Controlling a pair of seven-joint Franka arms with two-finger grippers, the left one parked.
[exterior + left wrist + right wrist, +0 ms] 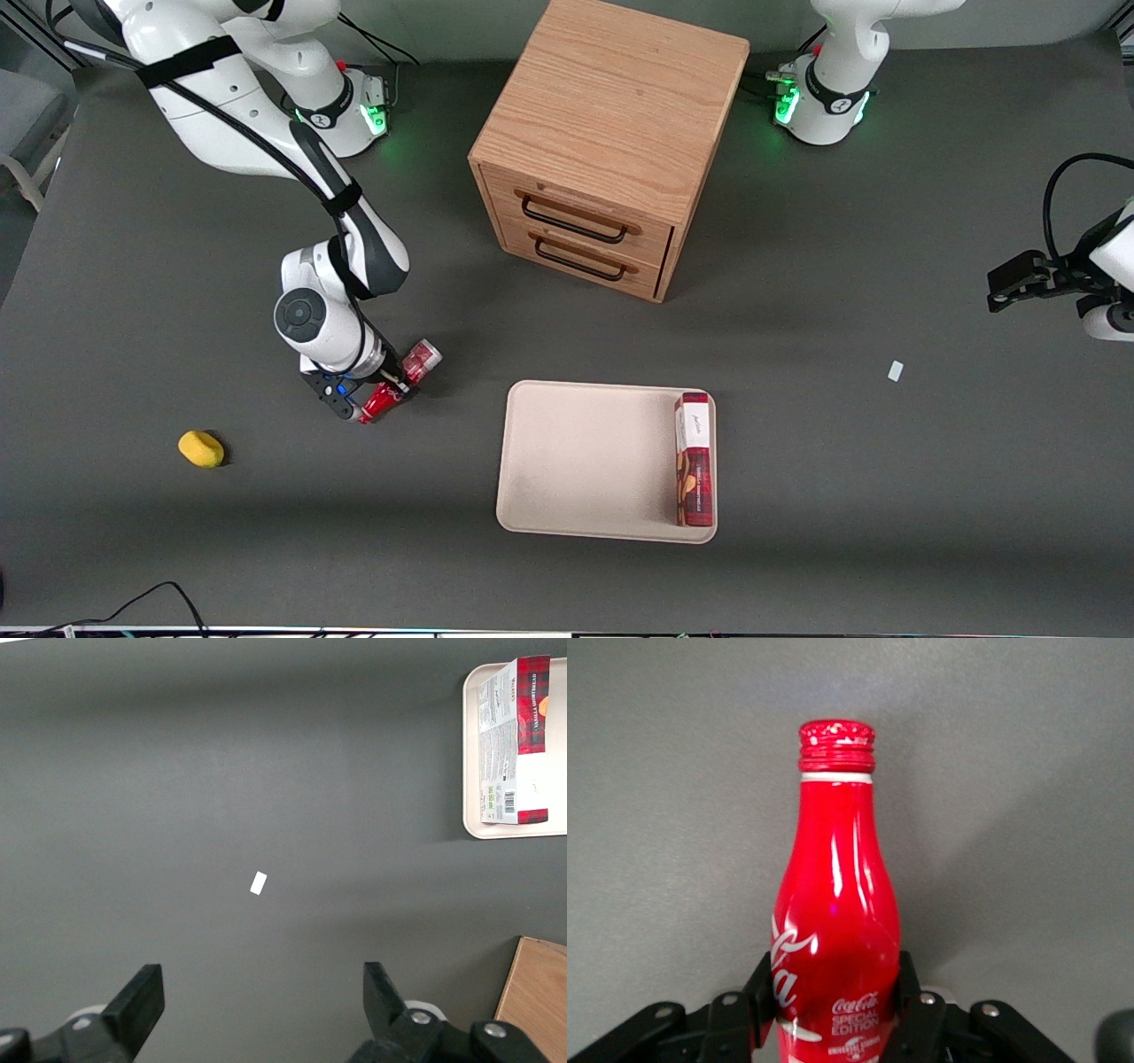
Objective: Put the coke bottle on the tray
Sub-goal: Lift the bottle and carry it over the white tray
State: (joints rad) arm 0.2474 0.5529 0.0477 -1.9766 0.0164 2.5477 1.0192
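The coke bottle, red with a red cap and white script, lies on its side between the fingers of my right gripper, low at the table toward the working arm's end. In the right wrist view the gripper is shut on the bottle's body, with a black finger pressed on each side and the cap pointing away from the wrist. The cream-beige tray lies flat on the table, beside the bottle and apart from it, nearer the front camera. Its rim also shows in the left wrist view.
A red-and-white snack box lies in the tray along its edge toward the parked arm, also seen in the left wrist view. A wooden two-drawer cabinet stands farther back. A yellow object and a white scrap lie on the table.
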